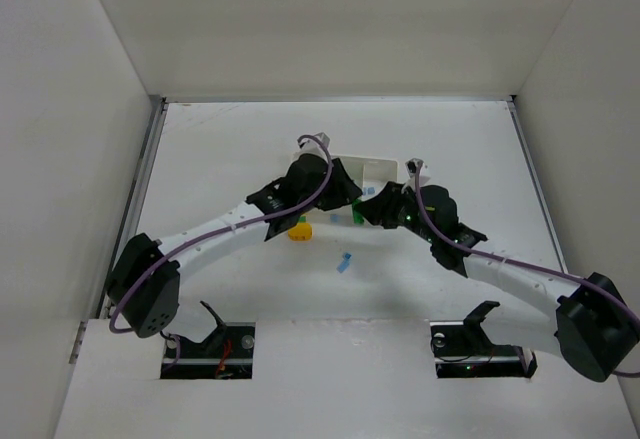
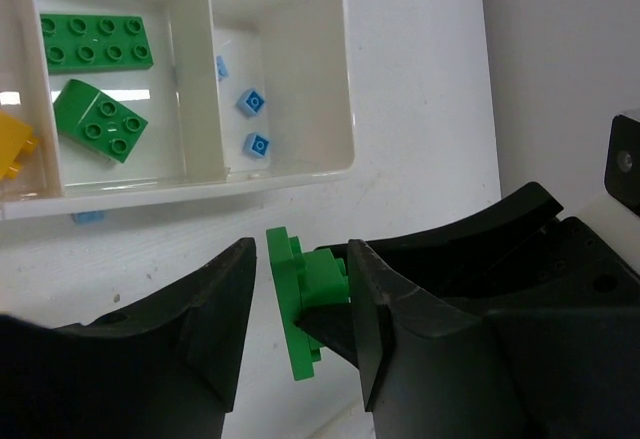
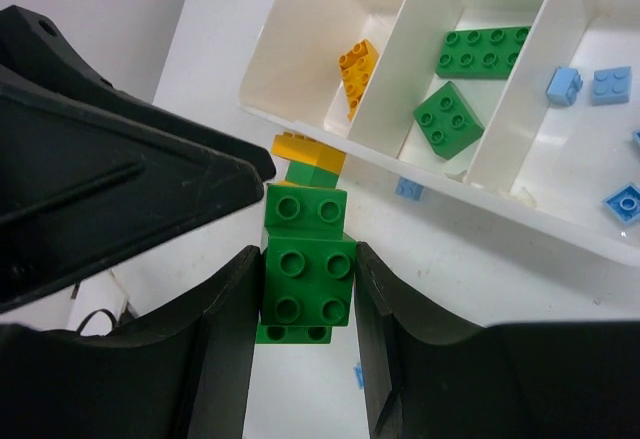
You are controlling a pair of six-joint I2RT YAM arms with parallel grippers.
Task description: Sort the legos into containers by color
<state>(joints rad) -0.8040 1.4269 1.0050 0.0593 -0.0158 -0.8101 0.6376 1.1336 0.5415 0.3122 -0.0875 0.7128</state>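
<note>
My right gripper (image 3: 307,294) is shut on a stack of green legos (image 3: 307,277), a square brick on a longer piece, held above the table. My left gripper (image 2: 300,294) is open with its jaws either side of that same green stack (image 2: 292,304), and a gap shows at its left finger (image 2: 215,309). In the top view both grippers meet at the green stack (image 1: 357,213), just in front of the white tray (image 1: 378,167). The tray's compartments hold a yellow brick (image 3: 358,69), two green bricks (image 3: 483,51) and small blue ones (image 3: 565,84).
A yellow brick (image 1: 300,231) lies on the table left of the grippers and shows beyond the held stack in the right wrist view (image 3: 305,146). A loose blue brick (image 1: 344,262) lies nearer the arms. Another small blue one (image 3: 408,189) lies against the tray's outer wall.
</note>
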